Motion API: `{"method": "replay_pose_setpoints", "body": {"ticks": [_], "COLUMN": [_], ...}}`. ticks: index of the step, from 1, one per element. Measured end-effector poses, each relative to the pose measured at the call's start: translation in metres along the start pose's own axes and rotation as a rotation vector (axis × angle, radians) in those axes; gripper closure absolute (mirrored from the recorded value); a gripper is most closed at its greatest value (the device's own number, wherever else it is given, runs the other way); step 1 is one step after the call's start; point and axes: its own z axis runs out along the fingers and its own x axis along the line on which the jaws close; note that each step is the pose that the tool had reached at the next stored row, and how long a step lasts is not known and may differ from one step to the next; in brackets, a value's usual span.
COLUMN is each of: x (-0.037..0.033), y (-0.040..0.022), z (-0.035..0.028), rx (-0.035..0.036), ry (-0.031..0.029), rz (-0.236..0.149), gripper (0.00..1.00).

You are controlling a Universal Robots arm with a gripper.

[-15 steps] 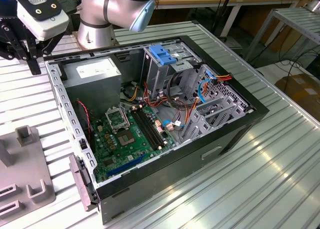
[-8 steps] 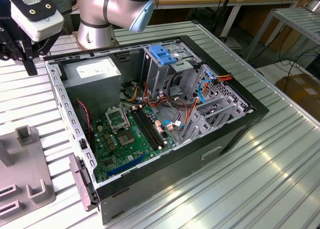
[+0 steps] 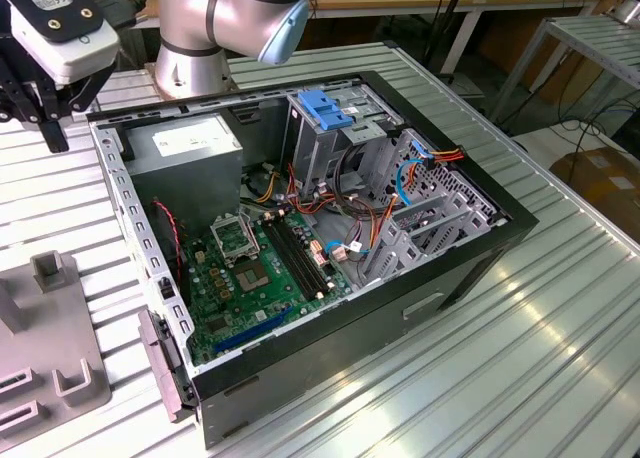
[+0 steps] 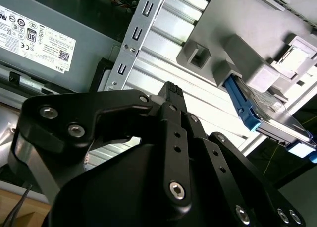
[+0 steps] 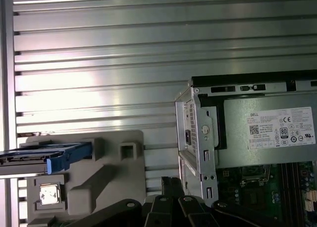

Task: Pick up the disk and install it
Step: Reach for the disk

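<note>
The disk [image 5: 34, 157] stands on edge in a grey fixture [image 5: 106, 175], its blue carrier frame [image 5: 67, 157] facing the open table. In the second wrist view the disk [image 4: 277, 120] sits in the same fixture [image 4: 237, 43], with its blue edge [image 4: 242, 105] showing. My gripper [image 4: 171, 90] hangs above the ribbed table between the fixture and the computer case, apart from the disk. Its fingers look shut with nothing between them. In the exterior view the gripper [image 3: 50, 128] is at the far left, beside the case's corner.
The open computer case [image 3: 470, 268] lies on the ribbed aluminium table [image 3: 560, 358]. Inside are a grey power supply [image 3: 185, 148], the green motherboard [image 3: 250, 268], cables, and a metal drive cage topped by a blue clip [image 3: 325, 108]. The arm's base [image 3: 190, 38] stands behind the case.
</note>
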Motion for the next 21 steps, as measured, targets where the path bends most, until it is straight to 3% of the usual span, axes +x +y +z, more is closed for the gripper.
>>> {"method": "replay_pose_setpoints", "body": {"ticks": [14,16,18,19,21], "x": [0.0097,0.0098,0.0099,0.0105,0.0137], "y": [-0.0005,-0.0006,-0.0004,0.0005,0.0030], "z": [-0.0003,-0.0002,-0.0002,-0.0002,-0.0002], "rx": [0.0002,0.0004,0.0012,0.0016,0.0015], "ry": [0.0015,0.0091,0.0248,0.0282,0.0283], "rz": [0.000,0.000,0.001,0.001,0.001], "gripper": [0.90,0.90,0.90,0.90,0.90]}}
